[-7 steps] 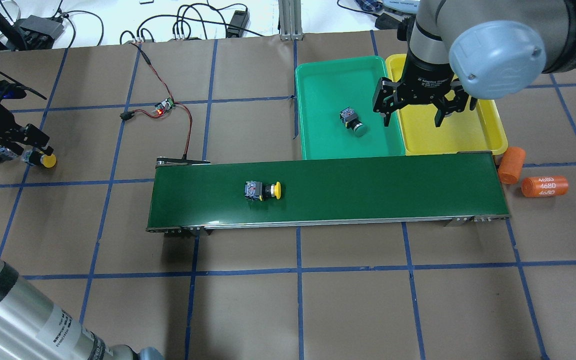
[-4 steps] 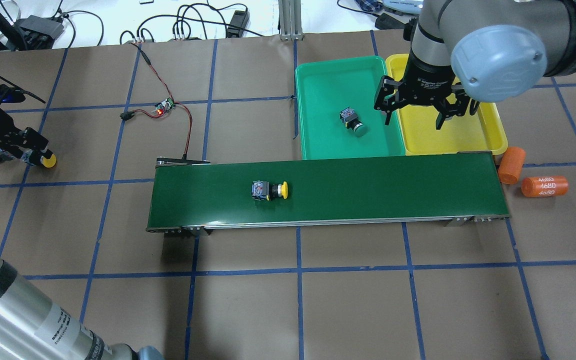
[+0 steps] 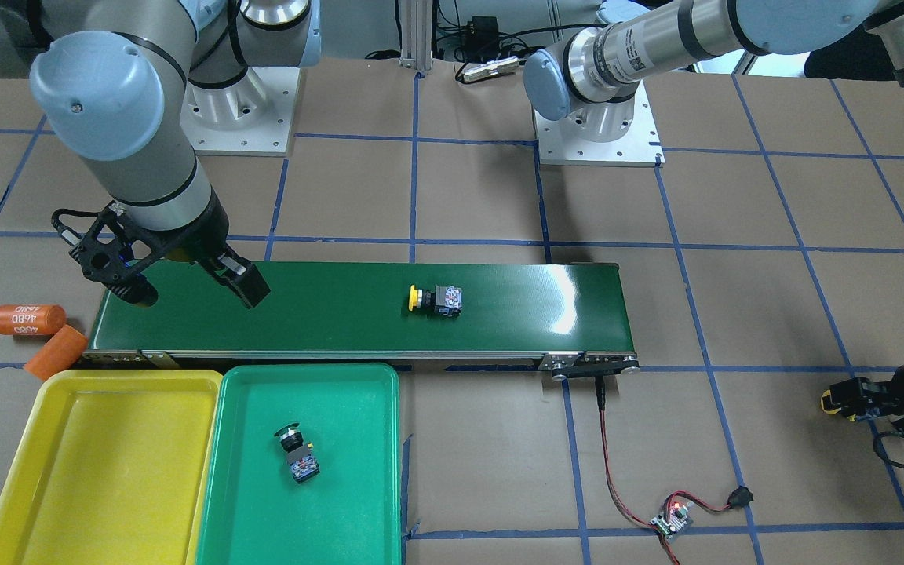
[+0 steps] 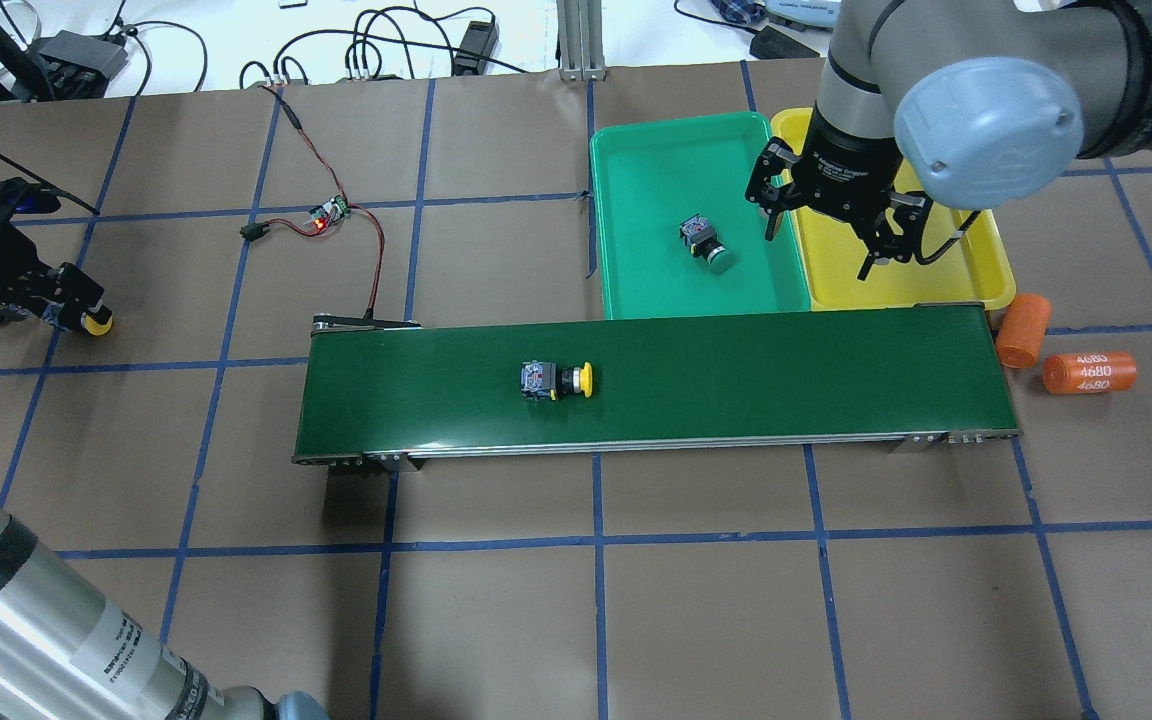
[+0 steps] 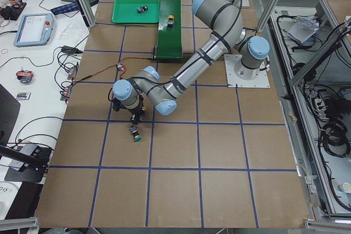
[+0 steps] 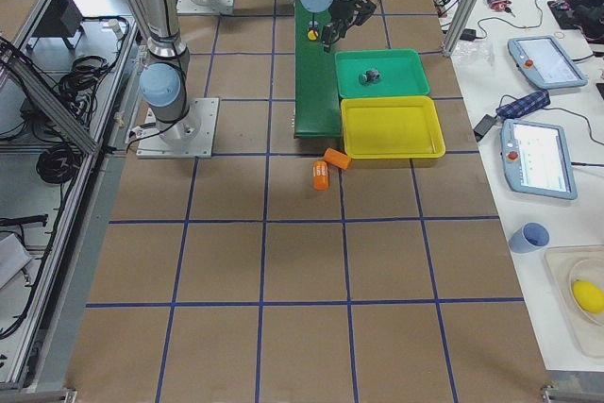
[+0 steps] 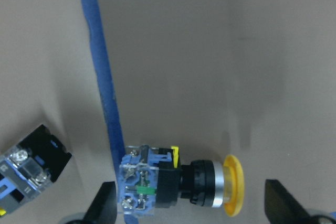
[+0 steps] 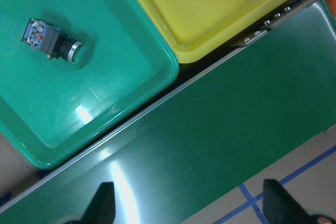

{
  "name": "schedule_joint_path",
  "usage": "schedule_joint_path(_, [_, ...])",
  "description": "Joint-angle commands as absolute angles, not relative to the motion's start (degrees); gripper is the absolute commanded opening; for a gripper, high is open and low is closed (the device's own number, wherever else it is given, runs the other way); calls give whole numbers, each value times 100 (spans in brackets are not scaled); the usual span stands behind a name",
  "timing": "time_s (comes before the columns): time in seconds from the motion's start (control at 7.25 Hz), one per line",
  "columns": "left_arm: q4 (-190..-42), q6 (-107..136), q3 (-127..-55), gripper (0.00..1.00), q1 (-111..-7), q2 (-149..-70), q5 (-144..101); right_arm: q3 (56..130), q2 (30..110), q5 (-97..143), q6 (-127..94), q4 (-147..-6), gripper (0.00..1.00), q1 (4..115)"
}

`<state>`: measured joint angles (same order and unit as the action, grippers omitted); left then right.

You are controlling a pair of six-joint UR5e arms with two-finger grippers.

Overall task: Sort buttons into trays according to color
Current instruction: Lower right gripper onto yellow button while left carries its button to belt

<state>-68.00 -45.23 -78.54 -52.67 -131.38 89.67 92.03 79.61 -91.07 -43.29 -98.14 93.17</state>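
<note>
Right gripper (image 4: 822,250) hangs, jaws released, at the conveyor's (image 4: 786,380) tray end, probably awaiting the mid-belt yellow button (image 4: 558,380). Left gripper (image 7: 191,208), jaws spread, straddles a second yellow button (image 7: 178,182) on the worktop (image 7: 236,51).

The green tray (image 8: 105,108) and yellow tray (image 8: 210,3) are smooth glossy plastic that catches the light. The belt (image 8: 210,145) is smooth with a soft sheen, perhaps rubber. The table cover (image 4: 496,620) is matt brown paper. The yellow button (image 7: 178,184) has a plastic cap and a shiny metal ring
</note>
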Motion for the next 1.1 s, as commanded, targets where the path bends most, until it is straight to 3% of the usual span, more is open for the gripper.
schedule_joint_path(0.0, [-6934, -4509, -7988, 0, -5369, -12956, 8965, 9403, 7972, -9070, -5375, -10087, 100, 9412])
schedule_joint_path(0.28, [-7764, -3968, -8243, 0, -5763, -12309, 8956, 9684, 7893, -9088, -6595, -10763, 100, 9824])
schedule_joint_path(0.69, [-8139, -2090, -9654, 0, -6765, -11052, 8616, 10054, 7805, -9079, -7847, -11004, 100, 10248])
schedule_joint_path(0.96, [-8130, -806, -9992, 0, -7712, -10514, 8596, 10090, 7805, -9070, -8268, -11039, 100, 10414])
